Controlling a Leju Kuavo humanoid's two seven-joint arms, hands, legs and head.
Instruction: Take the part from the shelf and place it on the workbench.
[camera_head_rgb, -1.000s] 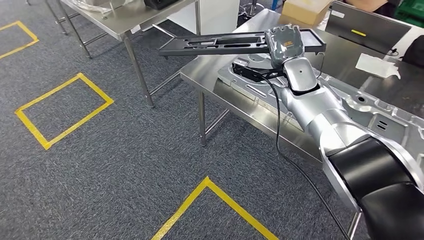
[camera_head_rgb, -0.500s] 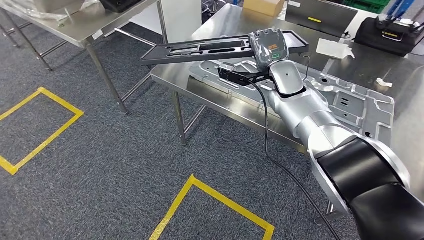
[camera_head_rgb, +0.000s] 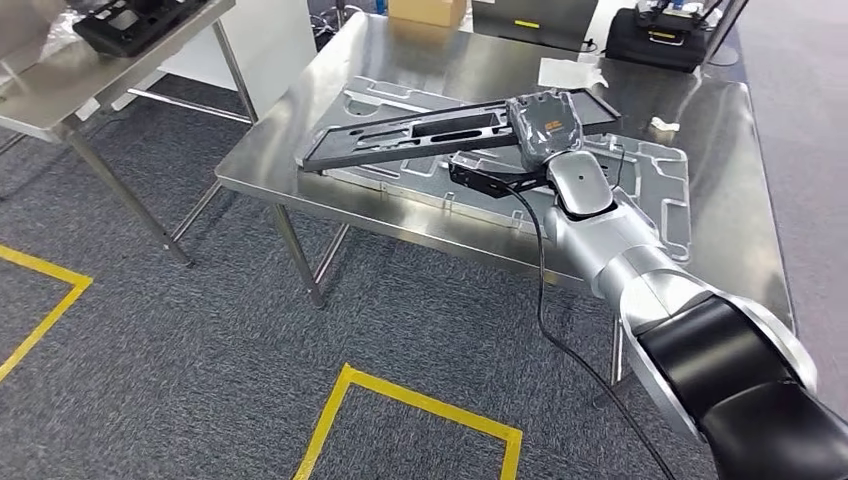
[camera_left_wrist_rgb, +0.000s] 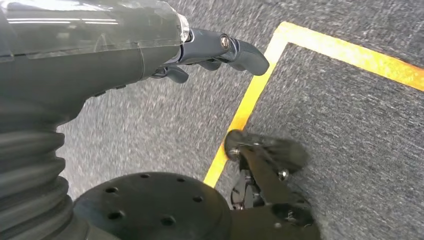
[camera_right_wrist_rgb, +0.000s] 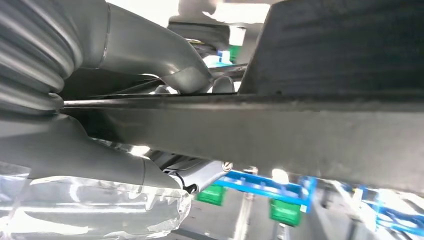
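My right hand (camera_head_rgb: 545, 125) grips a long flat black part (camera_head_rgb: 420, 130) near its far end and holds it level above the steel workbench (camera_head_rgb: 480, 60). The part's free end reaches out over the bench's near left corner. Under it lies a large silver stamped panel (camera_head_rgb: 640, 170) on the bench top. In the right wrist view the black part (camera_right_wrist_rgb: 300, 120) crosses close in front of my right hand (camera_right_wrist_rgb: 125, 55). My left hand (camera_left_wrist_rgb: 210, 47) hangs over the grey carpet with its fingers loosely curled and nothing in them.
A second steel table (camera_head_rgb: 70, 60) stands at the far left with a black part (camera_head_rgb: 130, 20) on it. On the workbench's far side are a cardboard box (camera_head_rgb: 428, 10), a black bag (camera_head_rgb: 665, 40) and white paper (camera_head_rgb: 570, 72). Yellow tape lines (camera_head_rgb: 400, 395) mark the carpet.
The whole view has swung round, so the workbench now sits nearly square in front of me. The right hand still holds the black part, which now hangs over the bench and the silver panel.
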